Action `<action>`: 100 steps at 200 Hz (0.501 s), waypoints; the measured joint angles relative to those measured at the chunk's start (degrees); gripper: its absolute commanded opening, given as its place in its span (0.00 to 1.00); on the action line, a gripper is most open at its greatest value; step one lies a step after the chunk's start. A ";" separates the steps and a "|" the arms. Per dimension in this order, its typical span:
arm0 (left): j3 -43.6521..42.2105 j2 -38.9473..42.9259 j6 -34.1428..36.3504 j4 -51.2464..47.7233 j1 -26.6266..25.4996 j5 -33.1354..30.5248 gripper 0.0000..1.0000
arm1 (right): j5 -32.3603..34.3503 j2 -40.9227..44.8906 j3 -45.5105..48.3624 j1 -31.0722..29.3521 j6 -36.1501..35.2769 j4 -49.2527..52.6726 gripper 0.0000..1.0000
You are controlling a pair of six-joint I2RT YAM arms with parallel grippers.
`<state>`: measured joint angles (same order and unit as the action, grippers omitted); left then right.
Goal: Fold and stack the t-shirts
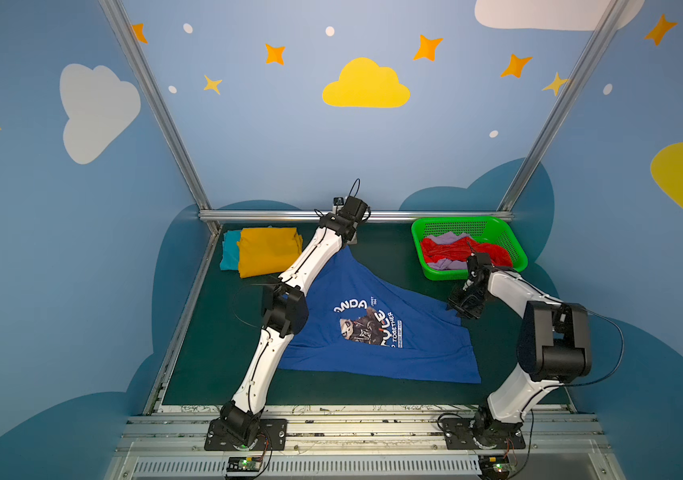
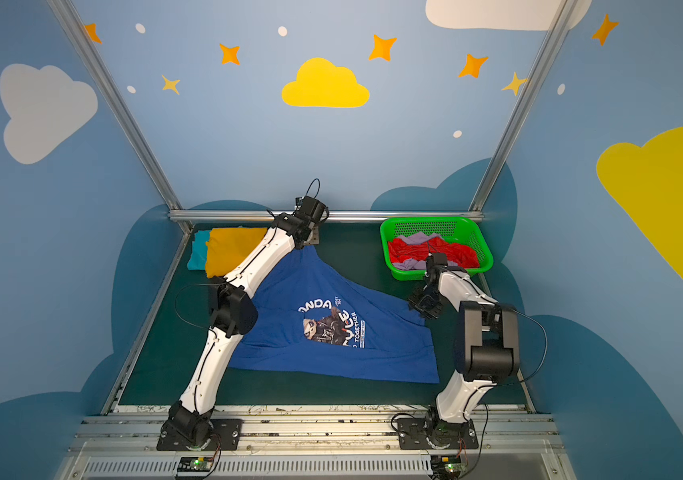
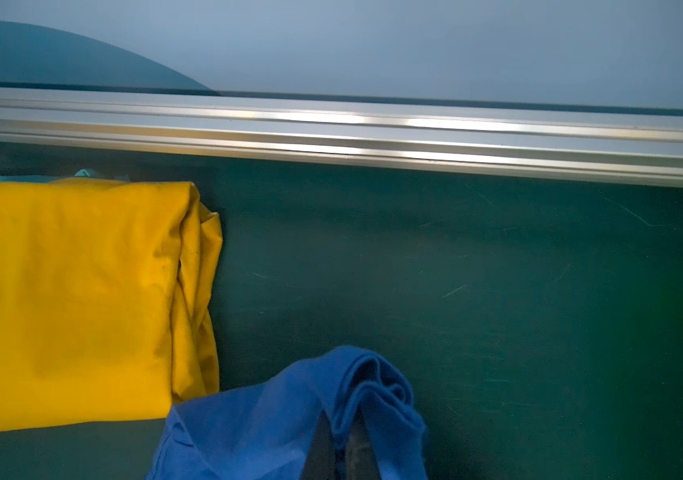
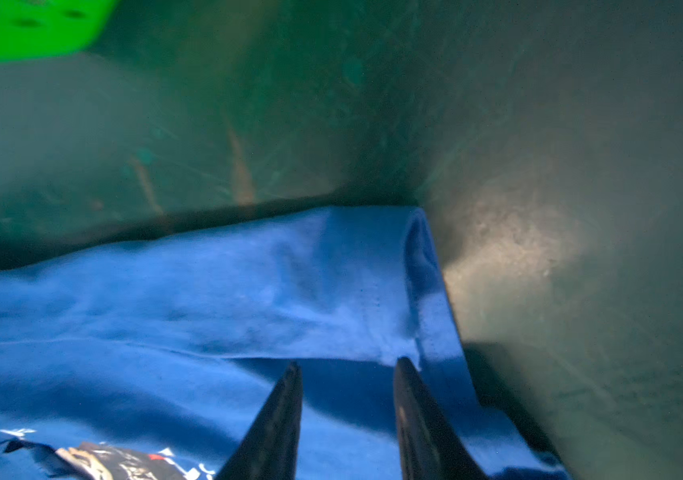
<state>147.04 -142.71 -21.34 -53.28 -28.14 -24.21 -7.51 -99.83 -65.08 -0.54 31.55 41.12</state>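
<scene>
We are spreading the blue tee (image 1: 373, 332): left tool (image 3: 337, 440) clamping its far corner, right tool (image 4: 348, 362) gaping over another edge, probably needing to pinch it

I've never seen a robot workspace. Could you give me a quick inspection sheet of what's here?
Surface: dark green mat, scratched.
Job's things: blue tee spread mid-mat; yellow tee folded on teal tee, far left; red tee and lilac tee in basket.
Clutter: nothing seen.
Grippers: left gripper shut on blue tee's far corner; right gripper open over its right edge.
Cables: black loops beside both arms.
Surroundings: cloud-painted walls, aluminium frame.
</scene>
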 measured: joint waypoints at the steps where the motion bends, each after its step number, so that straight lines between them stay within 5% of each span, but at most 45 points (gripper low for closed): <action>1: 0.00 0.00 0.00 -0.04 0.02 0.00 0.04 | -0.07 -0.07 0.00 0.02 0.02 -0.02 0.37; 64: 0.00 -0.37 -0.37 -0.59 0.02 0.15 0.04 | -0.94 -6.16 -2.56 0.11 0.37 -1.57 0.36; 74: 0.00 -0.61 -0.37 -0.59 0.02 0.15 0.04 | -1.27 -6.93 -3.48 0.11 0.31 -1.33 0.27; 88: 0.00 -0.90 -0.35 -0.68 0.02 0.15 0.04 | -1.73 -7.69 -4.20 0.22 0.07 -1.64 0.00; 100: 0.00 -1.03 -0.35 -0.79 0.02 0.15 0.04 | -2.23 -8.26 -4.28 0.35 0.81 -1.86 0.00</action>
<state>147.04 -143.74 -21.69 -54.06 -28.12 -24.05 -9.74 -108.09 -69.36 -0.19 32.36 39.27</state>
